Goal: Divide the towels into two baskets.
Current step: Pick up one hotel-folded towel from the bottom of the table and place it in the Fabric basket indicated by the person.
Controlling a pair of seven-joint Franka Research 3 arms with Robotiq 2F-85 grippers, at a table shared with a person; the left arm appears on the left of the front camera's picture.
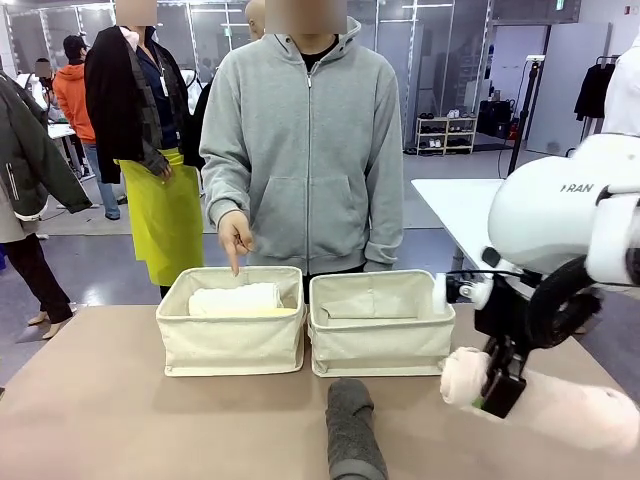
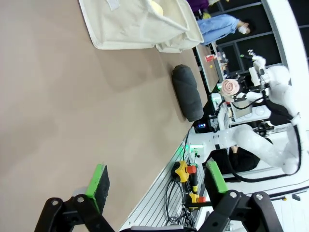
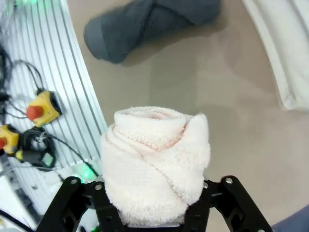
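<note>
Tabletop point(image 1: 100, 420) with two baskets at the far side: left basket point(image 1: 230, 350) holds a white towel point(image 1: 236, 298), right basket point(image 1: 380, 350) looks empty. At near right, the pink towel point(image 1: 462, 375) hangs clamped in the right pincer point(image 1: 490, 400); best lowered lengthwise, clear of the rim. The left pincer point(image 2: 157, 181) gapes empty.

The grey towel point(image 1: 352, 430) runs off the bottom edge of the front view, so its near end is cut away. The pink towel point(image 1: 570, 410) blurs towards the right edge and covers most of the pads on the fingers of the right end effector point(image 1: 498, 392); the right wrist view hides their pads the same way. The yellow towel point(image 1: 272, 312) shows as a sliver under the white towel point(image 1: 235, 299), the rest behind the wall of the left basket point(image 1: 230, 350). The floor of the right basket point(image 1: 378, 345) is hidden by its front wall. In the left wrist view the top edge cuts both baskets.
</note>
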